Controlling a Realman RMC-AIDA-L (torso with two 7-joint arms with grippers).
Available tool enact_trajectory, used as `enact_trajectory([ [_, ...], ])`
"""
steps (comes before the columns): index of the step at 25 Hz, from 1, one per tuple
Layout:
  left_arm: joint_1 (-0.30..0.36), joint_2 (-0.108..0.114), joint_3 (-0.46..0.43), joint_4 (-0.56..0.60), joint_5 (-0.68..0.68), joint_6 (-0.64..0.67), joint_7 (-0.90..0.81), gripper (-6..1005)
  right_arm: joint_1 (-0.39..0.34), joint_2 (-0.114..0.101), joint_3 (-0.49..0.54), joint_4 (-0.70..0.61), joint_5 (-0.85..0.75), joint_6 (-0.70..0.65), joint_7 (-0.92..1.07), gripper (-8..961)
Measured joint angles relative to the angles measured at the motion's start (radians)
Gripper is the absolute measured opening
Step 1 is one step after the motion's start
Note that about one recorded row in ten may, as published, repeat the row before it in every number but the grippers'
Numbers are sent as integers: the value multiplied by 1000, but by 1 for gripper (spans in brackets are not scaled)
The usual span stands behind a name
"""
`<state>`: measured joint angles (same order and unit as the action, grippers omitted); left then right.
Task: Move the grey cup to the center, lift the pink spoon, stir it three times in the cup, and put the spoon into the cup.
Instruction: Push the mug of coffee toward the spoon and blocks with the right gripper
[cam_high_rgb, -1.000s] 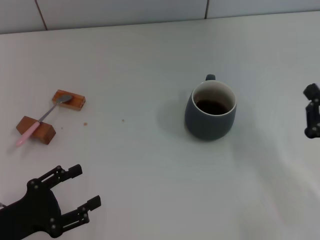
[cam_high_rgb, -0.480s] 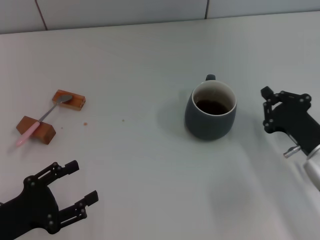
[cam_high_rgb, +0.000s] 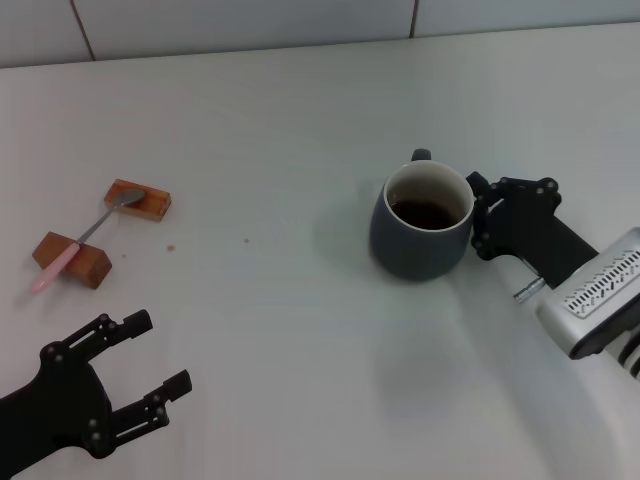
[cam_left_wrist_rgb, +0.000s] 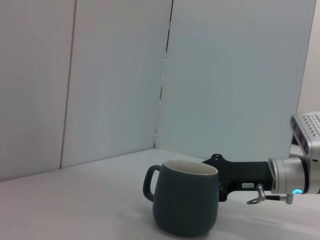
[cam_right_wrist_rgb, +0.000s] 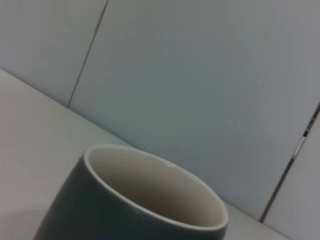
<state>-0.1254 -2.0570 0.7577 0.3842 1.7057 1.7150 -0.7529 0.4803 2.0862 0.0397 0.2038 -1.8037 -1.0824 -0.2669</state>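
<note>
Now moved in against the rounded blue-grey ceramic mug (cam_high_rgb: 421, 222): right gripper (cam_high_rgb: 482, 217), fingers' spacing impossible to tell. Parked low, fingers spread: left gripper (cam_high_rgb: 153, 358).

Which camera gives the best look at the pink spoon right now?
The head view: the pink spoon lies whole across two wooden blocks, on the robot's left. Neither wrist view shows it; both show the grey cup.

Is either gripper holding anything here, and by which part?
Nothing is held. The right gripper is beside the cup, jaws' spacing impossible to tell; the left gripper is open over bare table.
</note>
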Motion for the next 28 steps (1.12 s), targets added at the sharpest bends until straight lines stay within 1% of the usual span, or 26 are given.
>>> enact_trajectory([
  [4, 0, 1, -9, 2, 0, 5, -2, 804, 23, 1, 13, 35, 0, 27, -12, 5],
  [9, 4, 1, -14, 2, 0, 11, 1, 804, 59, 1, 61, 92, -5, 82, -50, 6],
  [14, 7, 4, -14, 0, 0, 13, 1, 803, 121, 2, 67, 143, -3, 143, -51, 7],
  [22, 9, 3, -28, -2, 0, 29, 3, 802, 208, 6, 108, 232, -8, 269, -51, 9],
  [28, 9, 4, -28, -3, 0, 33, 3, 802, 231, 6, 112, 266, -21, 307, -51, 11],
])
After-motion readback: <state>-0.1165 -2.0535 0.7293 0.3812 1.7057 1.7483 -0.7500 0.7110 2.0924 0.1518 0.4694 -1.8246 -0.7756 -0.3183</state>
